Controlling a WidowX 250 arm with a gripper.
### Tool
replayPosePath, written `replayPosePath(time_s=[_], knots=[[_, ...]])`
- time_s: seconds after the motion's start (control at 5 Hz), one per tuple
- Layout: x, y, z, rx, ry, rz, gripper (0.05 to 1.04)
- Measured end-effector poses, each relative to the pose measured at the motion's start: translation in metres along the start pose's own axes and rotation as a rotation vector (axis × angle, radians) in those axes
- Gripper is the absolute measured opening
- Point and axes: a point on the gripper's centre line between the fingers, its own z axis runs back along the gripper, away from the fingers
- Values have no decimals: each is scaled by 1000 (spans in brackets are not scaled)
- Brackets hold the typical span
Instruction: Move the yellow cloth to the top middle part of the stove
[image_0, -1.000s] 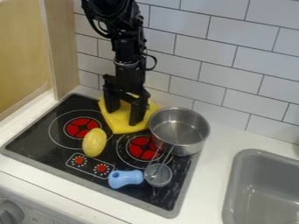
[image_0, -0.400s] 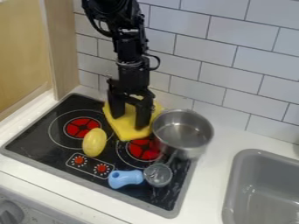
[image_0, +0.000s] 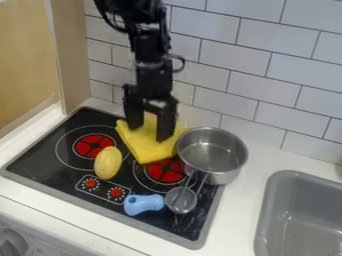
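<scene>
White brick-style tiles (image_0: 274, 65) are lining the wall behind a pale counter (image_0: 237, 215), with a wooden panel (image_0: 70, 60) standing at the left and a grey sink (image_0: 265, 205) sitting at the right. A black stove top (image_0: 37, 155) is lying in the counter, showing two red burners. White outlines and small printed marks are ringing its two red knobs (image_0: 91, 183); the marks on the lower left front panel (image_0: 40, 246) are too small to make out.

The black gripper (image_0: 149, 134) is hanging down over the rear middle of the stove top, its two fingers standing open, well parted, with yellow showing between them. Whether they are touching the cloth is impossible to tell.

The yellow cloth (image_0: 148, 149) is lying at the rear middle, between the left burner and the metal pot (image_0: 224, 175), its front corner reaching the right burner. The pot is resting at the right edge. A yellow oval object (image_0: 107, 163) is lying beside the left burner, and a light blue object (image_0: 143, 204) is lying near a small metal scoop (image_0: 181, 201).
</scene>
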Motion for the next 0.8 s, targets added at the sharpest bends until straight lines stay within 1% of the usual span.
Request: replayPosePath(time_s=[0.2, 0.4, 0.6, 0.8], knots=[[1, 2, 16, 35, -36, 11, 998], [-2, -1, 37, 65, -85, 17, 998], [-8, -5, 51, 74, -116, 14, 998], [-8, -5, 52, 75, -119, 13, 998]])
